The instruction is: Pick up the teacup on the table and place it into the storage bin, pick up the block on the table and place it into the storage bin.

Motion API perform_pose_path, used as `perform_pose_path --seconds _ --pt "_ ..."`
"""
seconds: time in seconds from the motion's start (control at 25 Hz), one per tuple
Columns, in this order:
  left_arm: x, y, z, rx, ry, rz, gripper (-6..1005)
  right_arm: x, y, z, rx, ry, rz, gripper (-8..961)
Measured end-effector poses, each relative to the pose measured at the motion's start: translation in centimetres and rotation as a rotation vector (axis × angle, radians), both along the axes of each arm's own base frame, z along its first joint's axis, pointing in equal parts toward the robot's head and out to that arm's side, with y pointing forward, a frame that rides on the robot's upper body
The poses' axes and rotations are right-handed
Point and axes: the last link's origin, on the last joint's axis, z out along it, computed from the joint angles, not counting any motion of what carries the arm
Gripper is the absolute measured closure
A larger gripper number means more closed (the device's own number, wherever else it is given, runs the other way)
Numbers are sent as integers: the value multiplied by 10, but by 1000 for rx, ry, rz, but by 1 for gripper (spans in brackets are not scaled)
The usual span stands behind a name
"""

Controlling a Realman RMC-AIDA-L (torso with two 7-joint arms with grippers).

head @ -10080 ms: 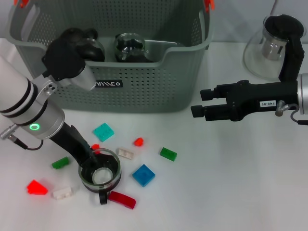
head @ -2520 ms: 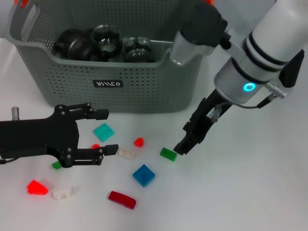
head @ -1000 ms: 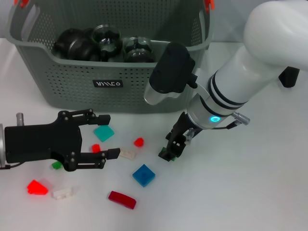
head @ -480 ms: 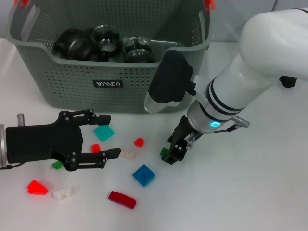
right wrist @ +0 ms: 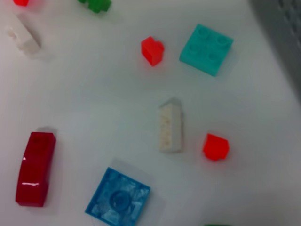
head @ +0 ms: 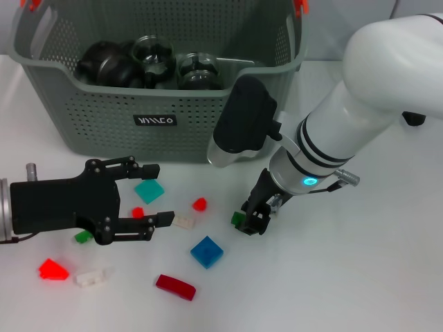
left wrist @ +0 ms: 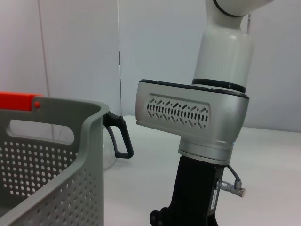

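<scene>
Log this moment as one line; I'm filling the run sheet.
right gripper: closing on green block, at table | left gripper: open, idle over bricks | storage bin: holds glassware

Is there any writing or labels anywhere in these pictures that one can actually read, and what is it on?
Black label on the front wall of the storage bin: white lettering that shows upside down and is too stylised to read with certainty.
White tag on the black body of the right arm in the left wrist view: tiny print, too small to read.
The blocks, the left gripper and the right gripper show no readable text.
</scene>
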Motion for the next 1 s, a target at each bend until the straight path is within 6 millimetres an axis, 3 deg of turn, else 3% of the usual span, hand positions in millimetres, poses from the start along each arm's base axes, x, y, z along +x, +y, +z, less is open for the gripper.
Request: perform_pose_path --seconds 0.28,0.36,0.68,1.0 --pt "-1 1 2 10 -4 5 215 -2 -3 1 -20 -12 -4 598" --pt "-1 2 2 10 -3 5 215 -1 -2 2 -20 -16 -12 749" --pt "-1 2 3 12 -2 4 214 -5 -2 6 -22 4 -18 751" --pt "-4 2 9 33 -8 19 214 -24 2 30 -36 91 -72 751"
